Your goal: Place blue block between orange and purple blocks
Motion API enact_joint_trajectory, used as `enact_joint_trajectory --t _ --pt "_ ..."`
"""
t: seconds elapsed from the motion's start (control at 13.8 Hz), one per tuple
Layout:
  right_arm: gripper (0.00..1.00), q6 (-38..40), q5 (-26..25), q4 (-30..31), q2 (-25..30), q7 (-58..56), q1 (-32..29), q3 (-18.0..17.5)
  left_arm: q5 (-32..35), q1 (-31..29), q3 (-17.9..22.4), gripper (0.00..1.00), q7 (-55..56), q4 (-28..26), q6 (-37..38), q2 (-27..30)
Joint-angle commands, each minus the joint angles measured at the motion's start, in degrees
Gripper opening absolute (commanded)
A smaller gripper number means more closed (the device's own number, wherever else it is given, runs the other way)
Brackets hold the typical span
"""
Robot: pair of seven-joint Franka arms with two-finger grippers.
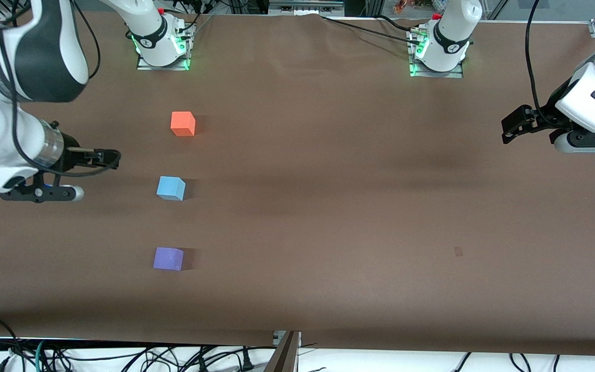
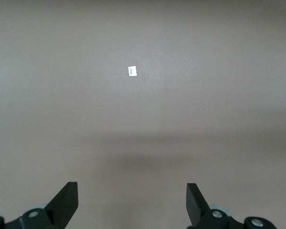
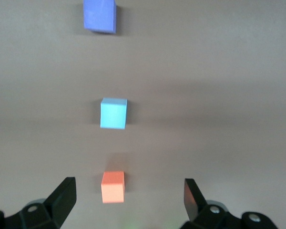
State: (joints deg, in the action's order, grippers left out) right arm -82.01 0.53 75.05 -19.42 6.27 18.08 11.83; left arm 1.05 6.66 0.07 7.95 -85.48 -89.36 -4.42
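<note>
Nearest the front camera: pale violet-purple matte cube (image 1: 168, 259), flat on the brown table cover (image 1: 328, 206). Light sky-blue matte cube (image 1: 171, 188) sits at its 12 o'clock, and the bright orange-red matte cube (image 1: 183, 124) at 12 o'clock of the blue one. All three are in one rough line toward the right arm's end of the table, well apart, none touching. Right wrist view confirms the order: orange, blue, purple.

Judgement: the blue cube already lies between the other two, so placement looks done; at most a small alignment tweak is left.

Right gripper (image 3: 128, 198) hangs over bare table at the blue cube's 9 o'clock, fingers spread wide, holding nothing. Left gripper (image 2: 132, 198) waits over the table's other end, fingers also wide apart, empty; only a small white tag (image 2: 132, 71) lies below it.
</note>
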Motion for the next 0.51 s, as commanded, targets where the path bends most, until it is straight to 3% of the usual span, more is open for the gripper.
enact_joint_trajectory --t 0.0,0.29,0.44 --pt "1.00 2.73 -0.09 -0.52 0.96 1.36 0.20 -0.14 -0.43 -0.07 0.11 1.00 -0.83 1.64 1.03 -0.68" --pt "1.00 1.85 -1.06 0.00 3.76 0.85 -1.28 -1.72 -0.43 0.02 0.11 1.00 -0.83 1.64 1.03 -0.68" --pt "1.00 1.50 -0.88 0.36 7.45 0.94 -8.19 -7.05 -0.43 -0.07 0.11 1.00 -0.83 1.64 1.03 -0.68"
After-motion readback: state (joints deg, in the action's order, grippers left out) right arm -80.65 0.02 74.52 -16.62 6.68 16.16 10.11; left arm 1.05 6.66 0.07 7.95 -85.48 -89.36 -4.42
